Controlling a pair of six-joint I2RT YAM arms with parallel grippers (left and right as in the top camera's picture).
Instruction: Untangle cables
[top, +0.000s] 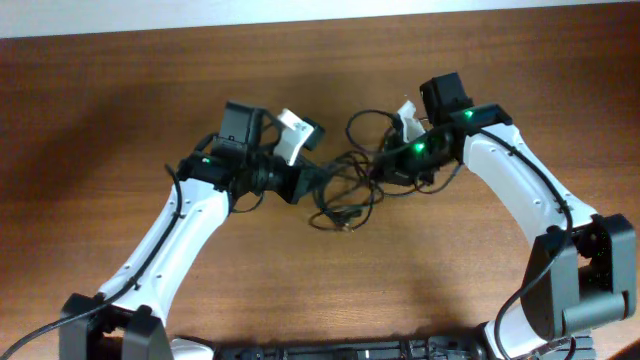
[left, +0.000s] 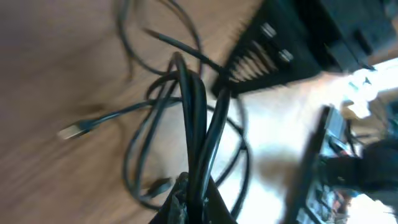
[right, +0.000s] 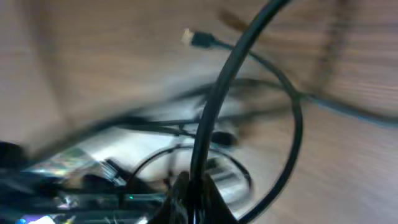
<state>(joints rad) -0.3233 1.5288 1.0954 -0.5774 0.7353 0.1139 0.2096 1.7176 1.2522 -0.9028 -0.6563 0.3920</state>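
Note:
The thin black cables (top: 345, 190) form a loose tangled bundle at the table's middle, strung between both grippers. My left gripper (top: 297, 178) is shut on several strands at the bundle's left side; in the left wrist view the strands (left: 198, 124) run up from the jaws (left: 194, 194), and a silver plug (left: 73, 130) lies on the wood. My right gripper (top: 385, 160) is shut on one strand at the right side; in the right wrist view that cable (right: 214, 106) rises from the jaws (right: 194, 190), with a plug end (right: 198, 39) above.
The wooden table (top: 330, 290) spreads all round the bundle. A loop of cable (top: 365, 125) arcs behind the bundle toward the right gripper. The arm bases stand at the front edge. A pale wall strip runs along the far edge.

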